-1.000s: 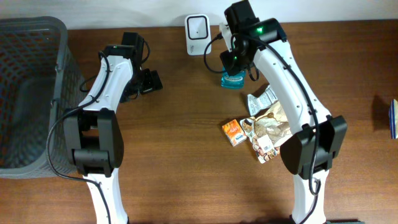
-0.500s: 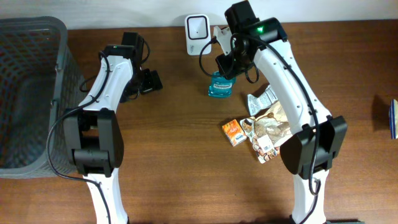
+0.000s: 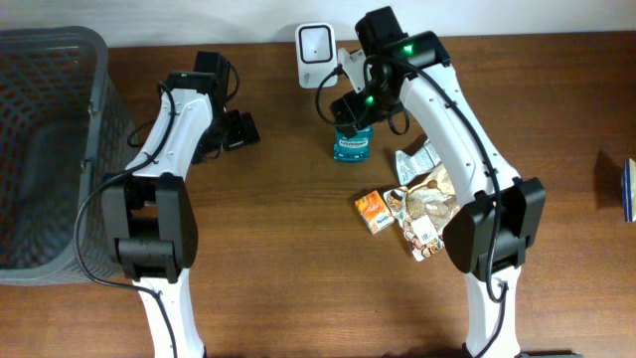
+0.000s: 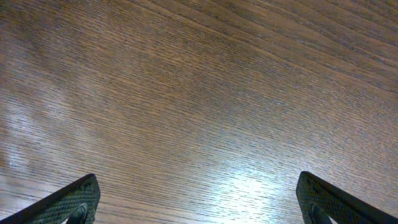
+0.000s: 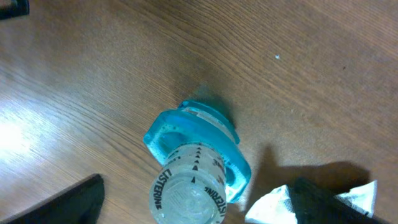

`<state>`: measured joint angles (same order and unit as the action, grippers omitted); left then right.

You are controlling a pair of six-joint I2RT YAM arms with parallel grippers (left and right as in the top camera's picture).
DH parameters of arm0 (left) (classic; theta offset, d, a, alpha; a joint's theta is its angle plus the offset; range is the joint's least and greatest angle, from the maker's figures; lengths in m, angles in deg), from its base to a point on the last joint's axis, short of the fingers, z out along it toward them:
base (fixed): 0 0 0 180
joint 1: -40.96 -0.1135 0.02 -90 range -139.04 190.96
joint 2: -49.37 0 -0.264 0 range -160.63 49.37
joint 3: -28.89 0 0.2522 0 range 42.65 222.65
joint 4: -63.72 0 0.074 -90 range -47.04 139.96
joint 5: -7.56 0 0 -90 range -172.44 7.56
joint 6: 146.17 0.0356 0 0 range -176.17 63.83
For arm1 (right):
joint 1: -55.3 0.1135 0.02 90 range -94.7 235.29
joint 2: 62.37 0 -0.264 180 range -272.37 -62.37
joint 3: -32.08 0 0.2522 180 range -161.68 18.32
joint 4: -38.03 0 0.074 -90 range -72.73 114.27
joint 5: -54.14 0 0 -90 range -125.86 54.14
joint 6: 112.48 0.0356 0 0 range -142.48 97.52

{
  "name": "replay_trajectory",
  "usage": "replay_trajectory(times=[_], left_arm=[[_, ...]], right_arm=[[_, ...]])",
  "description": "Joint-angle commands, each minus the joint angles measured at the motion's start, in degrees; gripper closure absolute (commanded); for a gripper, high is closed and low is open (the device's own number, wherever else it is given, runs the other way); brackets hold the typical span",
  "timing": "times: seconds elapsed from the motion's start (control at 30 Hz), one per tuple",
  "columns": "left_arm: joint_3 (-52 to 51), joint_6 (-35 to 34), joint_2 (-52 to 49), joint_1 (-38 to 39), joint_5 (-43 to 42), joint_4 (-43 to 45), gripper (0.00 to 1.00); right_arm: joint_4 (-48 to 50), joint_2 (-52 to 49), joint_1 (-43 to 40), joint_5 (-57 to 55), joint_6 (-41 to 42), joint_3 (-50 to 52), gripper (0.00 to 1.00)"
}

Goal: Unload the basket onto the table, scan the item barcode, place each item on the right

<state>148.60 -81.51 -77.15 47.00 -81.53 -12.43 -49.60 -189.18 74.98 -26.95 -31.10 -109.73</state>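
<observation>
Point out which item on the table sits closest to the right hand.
The blue Listerine bottle, directly below the open right hand. The orange box and snack pouches lie farther away, nearer that arm's base.

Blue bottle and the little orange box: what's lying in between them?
Nothing is. Only bare table lies between the blue bottle and the orange box. The overhead view shows that stretch plainly.

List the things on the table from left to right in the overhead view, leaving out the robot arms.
basket → scanner → blue bottle → snack packets → blue thing cut off at the right edge
</observation>
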Motion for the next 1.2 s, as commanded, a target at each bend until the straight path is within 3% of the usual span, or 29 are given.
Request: replay_trajectory(times=[0.0, 0.2, 0.33, 0.47, 0.67, 0.93, 1.17], left_arm=[[-0.35, 0.13, 1.7, 0.17, 0.42, -0.07, 0.01], [-0.35, 0.13, 1.7, 0.17, 0.42, -0.07, 0.01], [-0.35, 0.13, 1.7, 0.17, 0.42, -0.07, 0.01], [-0.35, 0.13, 1.7, 0.17, 0.42, -0.07, 0.01], [-0.35, 0.13, 1.7, 0.17, 0.42, -0.04, 0.01], [-0.35, 0.13, 1.7, 0.17, 0.42, -0.07, 0.01], [-0.35, 0.13, 1.7, 0.17, 0.42, -0.07, 0.01]], right_arm=[[-0.26, 0.28, -0.22, -2.45, 4.09, -3.41, 0.01], [-4.15, 3.52, -0.26, -3.82, 12.37, -12.35, 0.02], [-12.24, 6.69, -0.26, -3.78, 17.86, -18.08, 0.02], [-23.5, 9.55, -0.15, -3.67, 21.18, -18.25, 0.01], [-23.47, 12.41, 1.31, -1.53, 21.27, -13.88, 0.02], [-23.47, 24.04, 5.25, -6.45, 21.66, -2.25, 0.02], [-16.85, 39.6, 5.38, -12.0, 25.68, 23.63, 0.01]])
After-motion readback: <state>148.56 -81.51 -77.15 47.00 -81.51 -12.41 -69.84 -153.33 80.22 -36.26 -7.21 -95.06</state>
